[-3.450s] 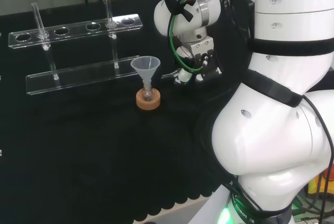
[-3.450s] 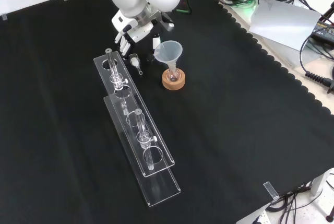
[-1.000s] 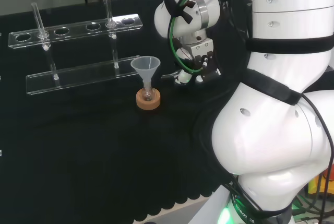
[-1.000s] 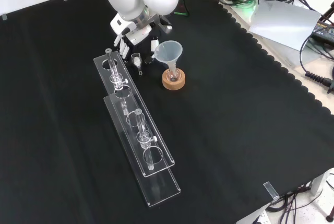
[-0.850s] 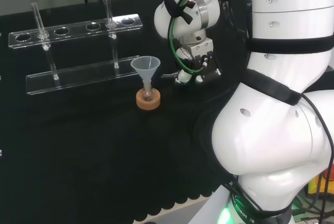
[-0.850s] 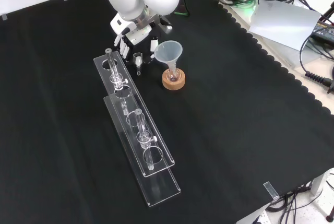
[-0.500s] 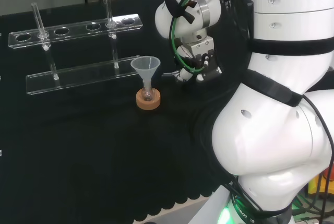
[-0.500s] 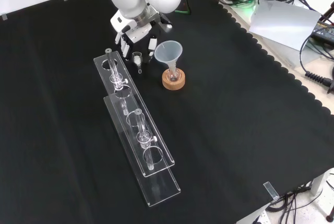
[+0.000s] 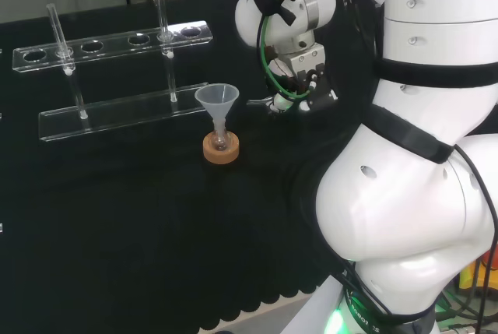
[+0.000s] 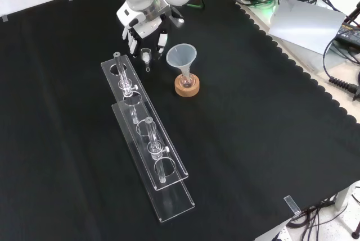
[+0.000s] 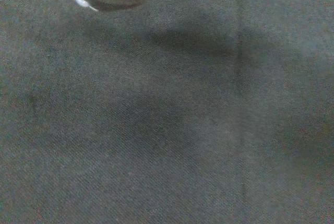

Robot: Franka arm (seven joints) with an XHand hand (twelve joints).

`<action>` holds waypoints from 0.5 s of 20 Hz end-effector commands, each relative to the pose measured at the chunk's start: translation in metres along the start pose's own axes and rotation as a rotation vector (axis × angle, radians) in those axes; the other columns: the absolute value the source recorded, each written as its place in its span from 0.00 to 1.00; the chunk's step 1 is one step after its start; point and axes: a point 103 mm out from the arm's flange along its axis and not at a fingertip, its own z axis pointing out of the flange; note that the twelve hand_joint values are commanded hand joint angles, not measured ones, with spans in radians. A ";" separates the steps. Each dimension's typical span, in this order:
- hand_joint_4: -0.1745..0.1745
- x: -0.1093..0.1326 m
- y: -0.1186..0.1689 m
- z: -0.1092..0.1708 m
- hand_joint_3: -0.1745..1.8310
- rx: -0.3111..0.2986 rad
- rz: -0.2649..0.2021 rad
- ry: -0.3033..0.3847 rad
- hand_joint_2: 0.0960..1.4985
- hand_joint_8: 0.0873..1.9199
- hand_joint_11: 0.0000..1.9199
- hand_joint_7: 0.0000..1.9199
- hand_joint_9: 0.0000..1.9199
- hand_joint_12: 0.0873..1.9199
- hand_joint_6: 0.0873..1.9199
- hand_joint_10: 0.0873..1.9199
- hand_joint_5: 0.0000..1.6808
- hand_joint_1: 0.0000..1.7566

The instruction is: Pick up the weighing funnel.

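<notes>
Glass or clear plastic, which of the two cannot be told, the weighing funnel point(image 10: 146, 55) is a small scoop with a short stem. It hangs in the hand point(image 10: 144, 26) just left of the funnel point(image 10: 180, 55) in the front view, on the side toward the clear rack point(image 10: 147, 140). The fingers point(image 10: 160, 40) are curled in on either side of its cup and pinch it, with the stem pointing away from the palm. In the head view that stem pokes out toward the funnel's bowl, near it but apart. In the wrist view the clear piece sits close under the palm with a soft shadow on the black cloth beneath, so it looks lifted off the bench point(image 10: 253, 117) rather than resting on it. By its look it should be very light, stiff and smooth, so it is likely slippery against the fingers and could twist or slip out of a pinch. If it is glass, a hard knock could crack it. The cup's walls seem the better place to hold, being wider and sturdier than the thin stem, which is best left free. The nearest hazard is the funnel itself, standing top-heavy in its small flask point(image 10: 186, 78) on the cork ring point(image 10: 187, 88); a brush against it could tip it.
</notes>
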 end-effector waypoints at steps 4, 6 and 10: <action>0.69 -0.020 -0.018 -0.030 0.37 0.016 0.012 -0.024 0.53 0.31 0.41 0.53 0.59 0.55 0.55 0.18 0.60 0.61; 0.68 -0.026 -0.024 -0.039 0.37 0.018 0.020 -0.031 0.53 0.31 0.42 0.53 0.60 0.55 0.55 0.18 0.60 0.61; 0.65 -0.033 -0.038 -0.057 0.38 0.019 0.034 -0.052 0.52 0.31 0.43 0.54 0.60 0.54 0.55 0.17 0.60 0.61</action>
